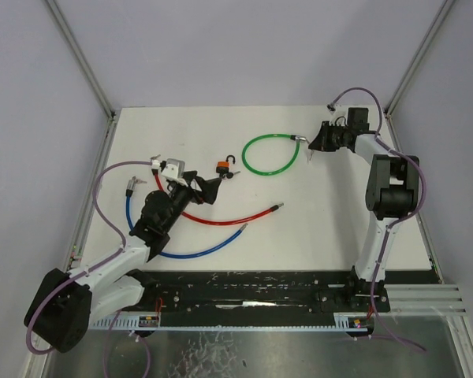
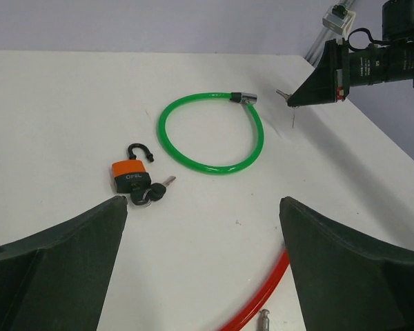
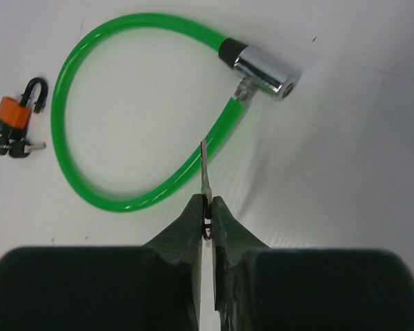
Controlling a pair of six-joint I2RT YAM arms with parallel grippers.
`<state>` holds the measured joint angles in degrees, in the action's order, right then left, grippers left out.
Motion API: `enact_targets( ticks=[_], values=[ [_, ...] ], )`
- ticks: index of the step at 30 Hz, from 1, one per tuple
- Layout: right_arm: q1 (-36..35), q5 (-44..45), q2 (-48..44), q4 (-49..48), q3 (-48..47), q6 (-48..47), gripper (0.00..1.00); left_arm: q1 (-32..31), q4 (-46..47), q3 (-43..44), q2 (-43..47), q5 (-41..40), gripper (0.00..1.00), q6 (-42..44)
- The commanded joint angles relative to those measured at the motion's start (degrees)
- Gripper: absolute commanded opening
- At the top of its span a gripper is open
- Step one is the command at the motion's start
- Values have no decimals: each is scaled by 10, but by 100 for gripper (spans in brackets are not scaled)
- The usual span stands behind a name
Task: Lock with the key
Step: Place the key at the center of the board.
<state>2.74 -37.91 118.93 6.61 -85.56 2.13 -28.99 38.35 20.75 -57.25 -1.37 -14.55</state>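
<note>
A green cable lock (image 1: 245, 157) lies looped at mid-table, its chrome head (image 3: 265, 69) at the loop's right end with the keyhole face turned right. My right gripper (image 3: 207, 201) is shut on a thin silver key (image 3: 205, 172), blade pointing forward over the green cable (image 3: 124, 202), short of the head. In the top view that gripper (image 1: 314, 146) hovers just right of the head. An orange padlock (image 2: 130, 175), shackle open and with keys (image 2: 150, 193) in it, lies ahead of my left gripper (image 2: 201, 207), which is open and empty.
A red cable (image 1: 221, 220) and a blue cable (image 1: 197, 252) curve across the table under and near the left arm. The red cable's metal tip (image 2: 264, 318) lies on the table. Frame posts stand at the table's back corners.
</note>
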Motion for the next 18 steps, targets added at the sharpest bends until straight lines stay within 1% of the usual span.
enact_targets(
  ticks=[1, 2, 5, 7, 9, 12, 15, 18],
  values=[
    [1, 24, 46, 12, -69, 13, 12, 5, 4, 12, -19, -15, 90, 9],
    [1, 27, 54, 17, -76, 11, 14, 5, 3, 17, -29, -10, 90, 8],
    [1, 34, 75, 33, -105, 6, 23, 5, 3, 27, -48, -5, 90, 4],
    [1, 36, 86, 48, -127, 3, 32, 5, 4, 30, -58, -5, 90, 3],
    [1, 39, 91, 62, -143, -2, 43, 5, 0, 32, -63, -8, 90, 5],
    [1, 54, 74, 78, -150, -22, 52, 5, -15, 37, -62, -14, 90, 8],
    [2, 62, 24, 83, -131, -51, 54, 5, -20, 36, -57, -11, 90, 3],
    [2, 43, -54, 86, -93, -78, 54, 6, -28, 36, -51, -2, 90, -5]
  ],
)
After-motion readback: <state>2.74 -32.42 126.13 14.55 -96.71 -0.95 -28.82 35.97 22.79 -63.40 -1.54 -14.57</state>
